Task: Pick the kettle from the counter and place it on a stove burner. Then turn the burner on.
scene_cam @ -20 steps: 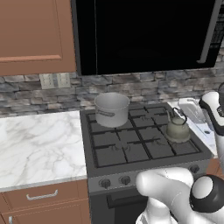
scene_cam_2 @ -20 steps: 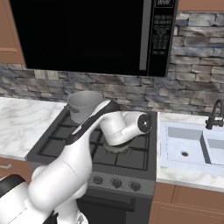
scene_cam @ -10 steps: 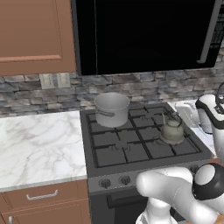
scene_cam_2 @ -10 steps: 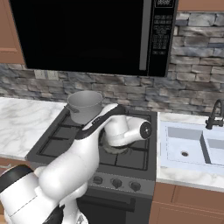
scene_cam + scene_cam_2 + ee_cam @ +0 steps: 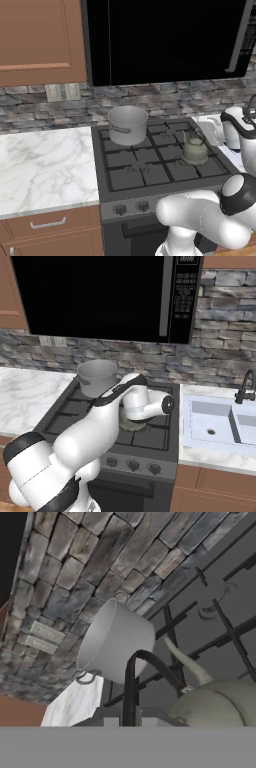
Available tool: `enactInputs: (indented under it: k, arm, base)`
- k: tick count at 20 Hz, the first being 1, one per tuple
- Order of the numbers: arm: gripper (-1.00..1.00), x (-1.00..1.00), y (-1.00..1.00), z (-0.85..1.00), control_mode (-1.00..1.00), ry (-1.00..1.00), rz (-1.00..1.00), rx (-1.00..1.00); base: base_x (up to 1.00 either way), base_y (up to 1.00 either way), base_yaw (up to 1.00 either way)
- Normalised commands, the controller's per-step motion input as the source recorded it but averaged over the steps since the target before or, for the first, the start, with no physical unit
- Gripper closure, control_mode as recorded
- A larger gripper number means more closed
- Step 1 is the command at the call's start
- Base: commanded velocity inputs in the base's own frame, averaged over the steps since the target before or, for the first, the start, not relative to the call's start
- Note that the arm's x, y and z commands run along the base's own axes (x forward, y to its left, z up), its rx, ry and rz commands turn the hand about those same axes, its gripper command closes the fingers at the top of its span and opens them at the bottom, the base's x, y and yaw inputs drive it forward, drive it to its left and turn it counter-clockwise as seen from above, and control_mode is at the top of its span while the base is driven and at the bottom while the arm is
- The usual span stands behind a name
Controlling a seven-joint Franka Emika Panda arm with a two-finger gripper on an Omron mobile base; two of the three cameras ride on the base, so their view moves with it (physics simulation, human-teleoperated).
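The small grey-green kettle [image 5: 194, 151] is over the right-hand stove burner [image 5: 212, 167] of the black cooktop, low on its grate; I cannot tell if it touches. In the hand view its body [image 5: 220, 704] lies at the lower right, with the spout towards the steel pot. The thin black arched handle [image 5: 145, 662] runs down into my gripper [image 5: 127, 716], which is shut on it. From the right base view my wrist covers most of the kettle [image 5: 132, 425]. The white marble counter [image 5: 40, 165] stretches left of the stove.
A straight-sided steel pot [image 5: 128, 125] stands on the back left burner, well to the kettle's left. Knobs [image 5: 143, 205] line the stove front. A sink [image 5: 220, 421] with a dark faucet [image 5: 245, 391] lies right of the stove. A black microwave hangs overhead.
The kettle has travelled a little to the left and towards the stove's front, carried by my hand. The grip has stayed shut.
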Motion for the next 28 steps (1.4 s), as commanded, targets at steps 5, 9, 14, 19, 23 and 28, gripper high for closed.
enactInputs:
  k: [5, 9, 14, 19, 23, 28]
  arm:
    - [1.00, 0.04, 0.00, 0.00, -1.00, 0.02, 0.00, 0.00]
    - [1.00, 0.15, 0.00, -0.05, -1.00, 0.00, 0.00, 0.00]
    - [1.00, 0.16, 0.00, -0.13, -1.00, 0.00, 0.00, 0.00]
    - [1.00, 0.08, 0.00, -0.18, -1.00, 0.00, 0.00, 0.01]
    - [1.00, 0.08, 0.00, -0.20, -1.00, 0.00, 0.00, 0.01]
    - [1.00, 0.12, 0.00, -0.19, -1.00, 0.00, 0.00, 0.00]
  base:
    - [0.00, 0.00, 0.00]
    - [0.00, 0.00, 0.00]
    - [0.00, 0.00, 0.00]
    - [0.00, 0.00, 0.00]
    - [0.00, 0.00, 0.00]
    - [0.00, 0.00, 0.00]
